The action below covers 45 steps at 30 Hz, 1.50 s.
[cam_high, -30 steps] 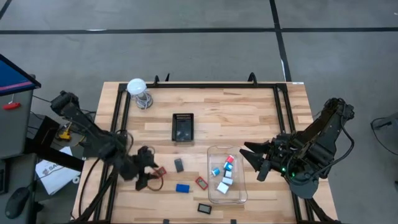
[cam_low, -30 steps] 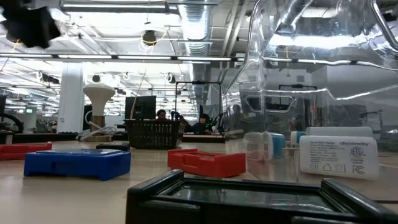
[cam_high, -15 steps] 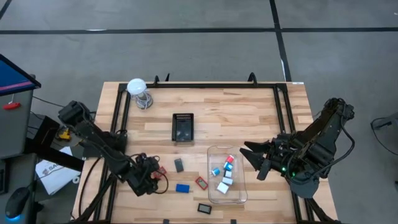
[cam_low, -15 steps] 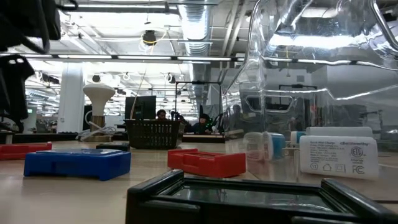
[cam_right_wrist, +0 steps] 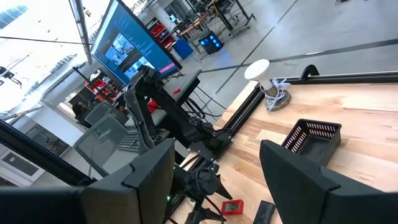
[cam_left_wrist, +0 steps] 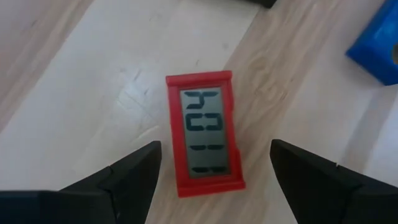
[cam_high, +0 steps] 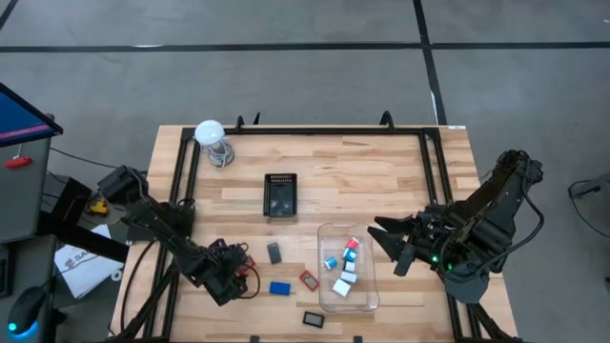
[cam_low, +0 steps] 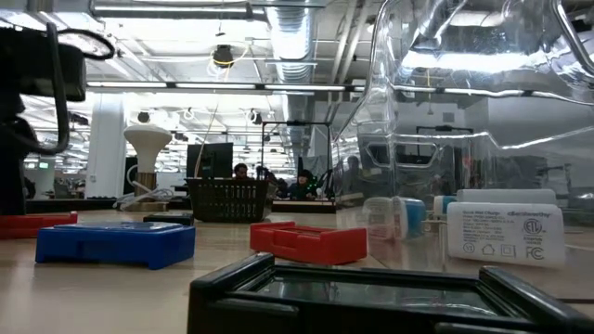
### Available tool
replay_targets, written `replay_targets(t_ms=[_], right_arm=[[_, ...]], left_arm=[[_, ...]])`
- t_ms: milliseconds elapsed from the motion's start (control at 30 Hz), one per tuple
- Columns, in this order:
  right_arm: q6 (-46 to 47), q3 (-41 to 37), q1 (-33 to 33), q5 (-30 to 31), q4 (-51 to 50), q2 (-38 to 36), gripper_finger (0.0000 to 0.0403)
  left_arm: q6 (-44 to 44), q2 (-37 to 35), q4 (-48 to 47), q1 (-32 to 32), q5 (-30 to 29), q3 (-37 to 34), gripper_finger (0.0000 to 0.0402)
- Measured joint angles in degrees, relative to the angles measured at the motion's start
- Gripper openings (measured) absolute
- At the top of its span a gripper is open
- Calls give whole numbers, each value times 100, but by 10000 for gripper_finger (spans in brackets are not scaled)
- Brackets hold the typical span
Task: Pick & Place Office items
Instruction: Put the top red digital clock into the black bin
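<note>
Left gripper [cam_left_wrist: 211, 165] spread wide, poised straight over a small red clock [cam_left_wrist: 204, 132] lying face-up and flat on the tabletop [cam_left_wrist: 87, 93] — nothing grasped yet. Same clock [cam_high: 246, 263] near the front-left of the tabletop, with a blue block [cam_high: 279, 288] just beside and a clear box [cam_high: 370, 286] holding several small pieces off to the right. Likely light, rigid plastic with a smooth, somewhat slippery screen; best taken across the narrow width, on the two long red edges, not on the display. Low profile — little side wall to bite, so a deep, level pinch. Right gripper [cam_high: 379, 240] released too, waiting beside the clear box.
</note>
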Motion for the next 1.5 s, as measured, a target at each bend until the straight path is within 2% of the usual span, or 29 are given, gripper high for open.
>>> replay_targets(t_ms=[167, 267, 600, 767, 833, 933, 1000, 1267, 1400, 1500], right_arm=[[-19, 0, 7, 0, -4, -2, 228], [-17, 0, 11, 0, -2, -2, 228], [-17, 0, 11, -2, -2, -2, 228], [-17, 0, 11, -2, -2, -2, 228], [-19, 0, 11, -2, 0, -2, 228], [-19, 0, 11, -2, 0, -4, 228], [-19, 0, 11, -2, 0, -4, 228], [-65, 0, 11, 28, 22, -4, 228], [-69, 0, 11, 35, 48, -4, 228], [-82, 0, 11, 44, 71, -4, 228]], left_arm=[[-226, 237, -25, -10, -68, 15, 295], [-328, 260, -57, -9, -77, 20, 278], [-729, 192, -158, 22, -111, -1, 146], [-851, -6, -39, 148, -303, -7, 148], [-799, -120, -87, 298, -435, -7, 164], [-540, -315, -103, 633, -703, -7, 183], [-239, -476, -99, 917, -823, -7, 179], [1651, -1238, 443, 2495, -901, 0, 106], [2281, -1504, 460, 3066, -347, 0, 94], [2459, -1615, 512, 3058, 29, -74, 109]])
